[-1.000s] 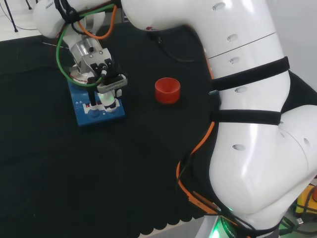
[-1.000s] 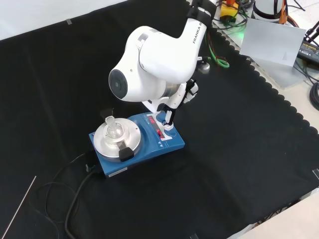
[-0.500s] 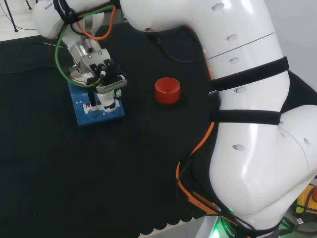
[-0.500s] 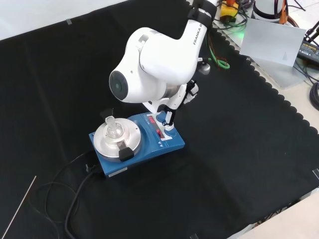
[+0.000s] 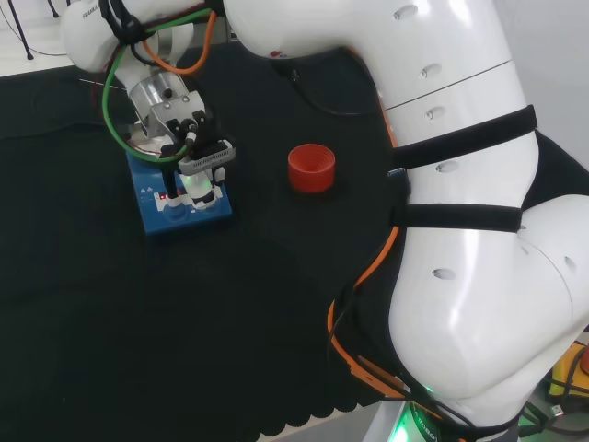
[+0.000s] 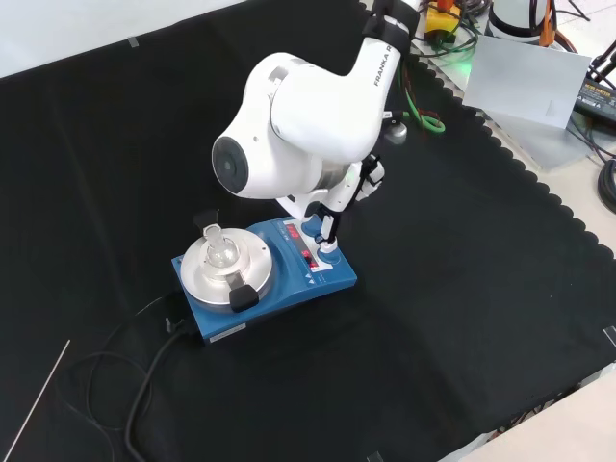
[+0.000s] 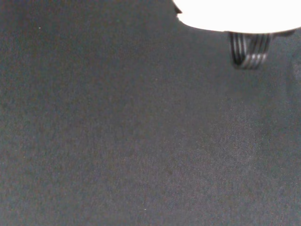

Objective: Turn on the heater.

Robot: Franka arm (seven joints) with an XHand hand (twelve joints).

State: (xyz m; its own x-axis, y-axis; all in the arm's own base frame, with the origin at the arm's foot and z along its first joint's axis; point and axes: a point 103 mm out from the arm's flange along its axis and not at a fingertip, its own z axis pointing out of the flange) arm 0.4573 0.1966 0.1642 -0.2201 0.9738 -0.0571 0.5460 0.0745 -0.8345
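I can't tell the black-and-white hand's [image 6: 330, 231] grip; the white arm link [image 6: 289, 125] hides most of it. It sits on the blue box-shaped heater's [image 6: 279, 289] front panel, small clear glass flask [image 6: 219, 252] on the round metal plate. Red ribbed ring [image 5: 311, 168] at 3 o'clock of the heater in head view.

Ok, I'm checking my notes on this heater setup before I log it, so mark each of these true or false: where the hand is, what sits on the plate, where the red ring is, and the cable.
1. The hand is down at the heater's front control panel. True.
2. The round metal plate is bare. False: a small clear glass flask stands on it.
3. The red ring sits on the heater. False: it stands apart on the black cloth.
4. A black cable runs from the heater across the cloth. True.
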